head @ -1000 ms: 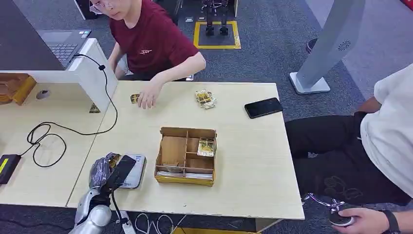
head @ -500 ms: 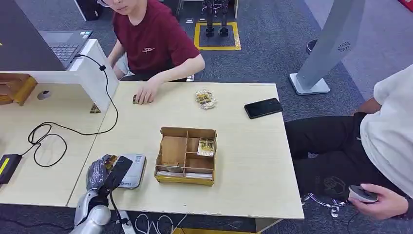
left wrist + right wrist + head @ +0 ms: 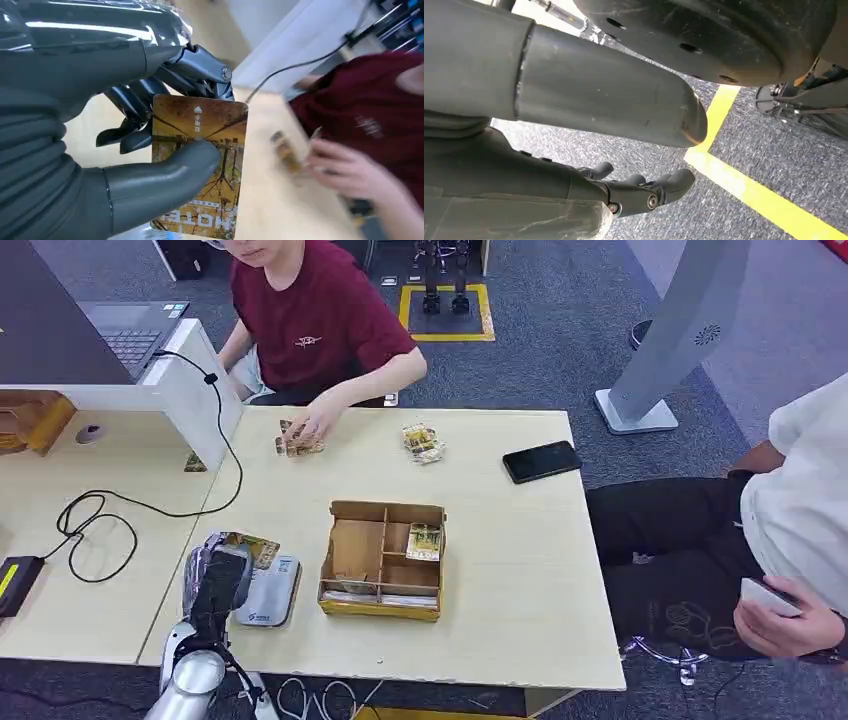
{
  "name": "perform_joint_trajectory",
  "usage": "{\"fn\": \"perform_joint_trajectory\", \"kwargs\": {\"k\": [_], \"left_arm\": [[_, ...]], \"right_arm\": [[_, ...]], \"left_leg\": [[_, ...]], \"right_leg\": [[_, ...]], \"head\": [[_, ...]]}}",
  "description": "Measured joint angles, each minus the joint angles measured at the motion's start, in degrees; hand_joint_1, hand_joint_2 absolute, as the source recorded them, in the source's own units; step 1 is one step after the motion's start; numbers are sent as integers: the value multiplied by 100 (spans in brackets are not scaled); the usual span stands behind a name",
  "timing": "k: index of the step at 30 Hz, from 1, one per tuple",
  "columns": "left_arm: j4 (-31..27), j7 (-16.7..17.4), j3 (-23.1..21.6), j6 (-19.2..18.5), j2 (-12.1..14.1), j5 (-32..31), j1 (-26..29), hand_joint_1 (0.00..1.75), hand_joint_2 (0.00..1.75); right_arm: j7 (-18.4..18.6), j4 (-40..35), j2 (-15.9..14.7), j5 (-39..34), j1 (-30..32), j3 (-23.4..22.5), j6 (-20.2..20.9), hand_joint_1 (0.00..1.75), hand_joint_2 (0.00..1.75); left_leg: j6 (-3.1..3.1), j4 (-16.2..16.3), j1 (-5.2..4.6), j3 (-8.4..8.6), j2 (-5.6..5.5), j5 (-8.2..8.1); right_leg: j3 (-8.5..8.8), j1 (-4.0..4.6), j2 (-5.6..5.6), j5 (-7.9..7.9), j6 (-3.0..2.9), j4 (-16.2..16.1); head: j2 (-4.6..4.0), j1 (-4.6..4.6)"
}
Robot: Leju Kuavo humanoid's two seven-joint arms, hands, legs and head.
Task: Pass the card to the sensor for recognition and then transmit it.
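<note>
Grey carpet floor, pale wooden table

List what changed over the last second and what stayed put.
The left hand, holding the card, turned over the sensor, so the card's face now shows. The person in red picked up cards at the far edge. The divided box and phone stayed put.

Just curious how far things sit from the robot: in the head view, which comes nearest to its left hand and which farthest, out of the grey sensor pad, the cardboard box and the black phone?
1. Grey sensor pad, right beside the left hand.
2. Cardboard box, mid-table.
3. Black phone, far right side.
</note>
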Motion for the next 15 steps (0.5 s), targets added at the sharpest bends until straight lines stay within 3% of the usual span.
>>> {"fn": "perform_joint_trajectory", "kwargs": {"k": [2, 5, 9, 15], "left_arm": [[-301, -243, -39, 136, -11, 72, 31, 175, 175], [-593, -349, -92, 205, -22, 94, 52, 175, 175], [-782, -504, -118, 299, -35, 150, 65, 175, 175], [-1022, -885, -151, 730, -35, 58, 53, 175, 175]], "right_arm": [[-4, 0, 0, 24, 0, -11, 4, 0, 0], [-7, 0, 0, 68, -3, -26, 13, 0, 0], [-7, 0, 0, 100, -2, -28, 22, 0, 0], [-7, 0, 0, 205, -6, -28, 77, 0, 0]], "left_leg": [[0, 0, 0, -1, -1, 0], [0, 0, 0, -2, -2, 0], [0, 0, 1, -3, 0, 0], [0, 0, 0, -3, -1, 0]], "right_leg": [[-1, 0, 0, 0, 0, 0], [-2, 0, 0, -1, 0, 0], [-4, 0, 0, 0, 0, 0], [-4, 0, 0, 0, 0, 0]], "head": [[0, 0], [0, 0], [0, -2], [0, 0]]}}
